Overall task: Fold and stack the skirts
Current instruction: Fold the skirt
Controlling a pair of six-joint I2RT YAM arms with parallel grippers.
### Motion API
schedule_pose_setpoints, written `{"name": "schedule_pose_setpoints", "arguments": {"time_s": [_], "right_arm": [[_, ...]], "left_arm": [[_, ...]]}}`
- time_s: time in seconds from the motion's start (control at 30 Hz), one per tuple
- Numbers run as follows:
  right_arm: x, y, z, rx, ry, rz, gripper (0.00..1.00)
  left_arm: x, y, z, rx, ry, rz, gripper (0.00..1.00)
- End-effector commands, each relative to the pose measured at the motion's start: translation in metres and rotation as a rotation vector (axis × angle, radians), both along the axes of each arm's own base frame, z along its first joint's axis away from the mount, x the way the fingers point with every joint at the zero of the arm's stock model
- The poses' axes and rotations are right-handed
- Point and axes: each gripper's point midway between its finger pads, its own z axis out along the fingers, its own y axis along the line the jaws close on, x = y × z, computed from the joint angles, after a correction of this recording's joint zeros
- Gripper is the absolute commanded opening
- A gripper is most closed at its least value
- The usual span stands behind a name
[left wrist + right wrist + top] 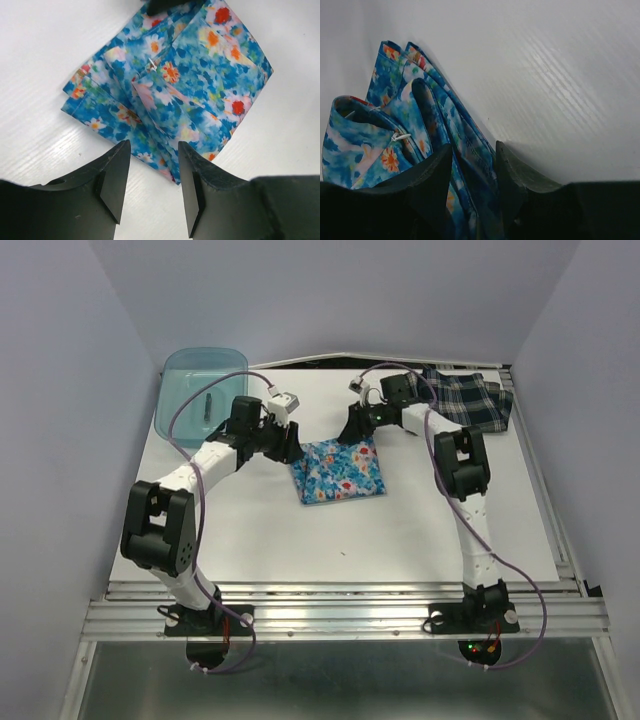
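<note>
The blue flowered skirt (pixel 338 470) lies folded into a small square at the middle of the table. My left gripper (pixel 288 446) hovers at its far-left corner, open, with the skirt's (pixel 175 90) corner and bare table showing between its fingers. At the far-right corner my right gripper (pixel 358 430) is closing on the skirt's layered edge (pixel 465 150), which fills the gap between the jaws (pixel 472 147). The navy plaid skirt (pixel 468 400) lies crumpled at the back right corner.
A translucent teal bin (pixel 180 405) stands at the back left with a small dark item inside. The white table board (pixel 330 540) ends in a metal rail at the near edge. Grey walls enclose three sides.
</note>
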Motion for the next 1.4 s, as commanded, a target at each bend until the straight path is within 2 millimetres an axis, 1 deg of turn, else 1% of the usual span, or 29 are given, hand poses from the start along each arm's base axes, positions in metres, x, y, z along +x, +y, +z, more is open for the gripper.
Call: {"name": "schedule_pose_setpoints", "arguments": {"time_s": [0.0, 0.07, 0.1, 0.13, 0.17, 0.2, 0.23, 0.27, 0.3, 0.33, 0.37, 0.4, 0.43, 0.47, 0.5, 0.53, 0.6, 0.63, 0.67, 0.73, 0.77, 0.8, 0.83, 0.9, 1.07, 1.1, 1.23, 1.27, 1.37], "right_arm": [[-0.034, -0.007, -0.016, -0.015, 0.065, 0.077, 0.46], [-0.050, -0.014, -0.032, -0.054, 0.101, 0.103, 0.45], [-0.055, -0.016, -0.036, -0.063, 0.108, 0.116, 0.40], [-0.066, -0.020, -0.040, -0.077, 0.144, 0.129, 0.38], [-0.073, -0.021, -0.041, -0.075, 0.160, 0.146, 0.35], [-0.086, -0.024, -0.042, -0.080, 0.178, 0.163, 0.30], [-0.096, -0.025, -0.040, -0.067, 0.193, 0.180, 0.29], [-0.105, -0.023, -0.037, -0.064, 0.179, 0.213, 0.27], [-0.126, -0.024, -0.044, -0.071, 0.213, 0.236, 0.25], [-0.131, -0.022, -0.030, -0.072, 0.177, 0.254, 0.24], [-0.140, -0.022, -0.031, -0.088, 0.167, 0.271, 0.23], [-0.152, -0.017, -0.031, -0.096, 0.167, 0.300, 0.22], [-0.169, -0.019, -0.033, -0.101, 0.204, 0.319, 0.21], [-0.179, -0.019, -0.034, -0.109, 0.224, 0.327, 0.21], [-0.184, -0.021, -0.037, -0.115, 0.247, 0.322, 0.20], [-0.195, -0.021, -0.042, -0.122, 0.276, 0.328, 0.20], [-0.197, -0.021, -0.044, -0.126, 0.296, 0.317, 0.20], [-0.198, -0.022, -0.045, -0.129, 0.301, 0.311, 0.19], [-0.196, -0.022, -0.046, -0.139, 0.311, 0.296, 0.20], [-0.195, -0.022, -0.047, -0.145, 0.318, 0.283, 0.19], [-0.193, -0.021, -0.047, -0.143, 0.321, 0.275, 0.20], [-0.193, -0.021, -0.047, -0.141, 0.335, 0.264, 0.20], [-0.194, -0.021, -0.048, -0.141, 0.345, 0.259, 0.20], [-0.192, -0.020, -0.049, -0.145, 0.353, 0.250, 0.20], [-0.195, -0.022, -0.054, -0.157, 0.375, 0.239, 0.20], [-0.195, -0.022, -0.055, -0.156, 0.380, 0.238, 0.20], [-0.198, -0.022, -0.056, -0.150, 0.392, 0.240, 0.20], [-0.198, -0.022, -0.056, -0.151, 0.396, 0.238, 0.20], [-0.199, -0.023, -0.056, -0.155, 0.394, 0.239, 0.20]], "left_arm": [[0.015, -0.006, 0.026, 0.027, -0.115, -0.089, 0.54], [0.011, -0.006, 0.025, 0.075, -0.148, -0.162, 0.54], [0.008, -0.007, 0.026, 0.085, -0.162, -0.185, 0.54], [0.007, -0.007, 0.026, 0.098, -0.177, -0.203, 0.54], [0.003, -0.007, 0.025, 0.116, -0.182, -0.221, 0.54], [-0.001, -0.008, 0.027, 0.137, -0.214, -0.250, 0.53], [-0.005, -0.008, 0.028, 0.146, -0.228, -0.268, 0.52], [-0.009, -0.009, 0.037, 0.160, -0.278, -0.303, 0.52], [-0.015, -0.011, 0.040, 0.167, -0.304, -0.332, 0.52], [-0.023, -0.013, 0.037, 0.177, -0.317, -0.366, 0.51], [-0.035, -0.022, 0.036, 0.188, -0.333, -0.418, 0.51], [-0.044, -0.027, 0.042, 0.199, -0.373, -0.461, 0.50], [-0.059, -0.036, 0.036, 0.243, -0.407, -0.551, 0.50], [-0.059, -0.032, 0.033, 0.271, -0.420, -0.562, 0.50], [-0.071, -0.045, 0.031, 0.281, -0.434, -0.621, 0.49], [-0.077, -0.049, 0.030, 0.295, -0.463, -0.684, 0.49], [-0.093, -0.058, 0.019, 0.310, -0.445, -0.774, 0.47], [-0.094, -0.062, 0.019, 0.329, -0.476, -0.826, 0.46], [-0.100, -0.062, 0.006, 0.352, -0.433, -0.870, 0.46], [-0.108, -0.071, -0.003, 0.382, -0.428, -0.943, 0.46], [-0.106, -0.072, -0.005, 0.420, -0.429, -0.968, 0.46], [-0.107, -0.074, -0.018, 0.438, -0.398, -0.999, 0.46], [-0.105, -0.077, -0.019, 0.460, -0.402, -1.018, 0.47], [-0.105, -0.075, -0.031, 0.482, -0.384, -1.062, 0.49], [-0.110, -0.068, -0.047, 0.516, -0.364, -1.138, 0.52], [-0.111, -0.067, -0.053, 0.522, -0.346, -1.148, 0.52], [-0.106, -0.064, -0.073, 0.556, -0.302, -1.123, 0.53], [-0.101, -0.068, -0.073, 0.557, -0.326, -1.106, 0.52], [-0.098, -0.069, -0.080, 0.560, -0.330, -1.097, 0.49]]}}
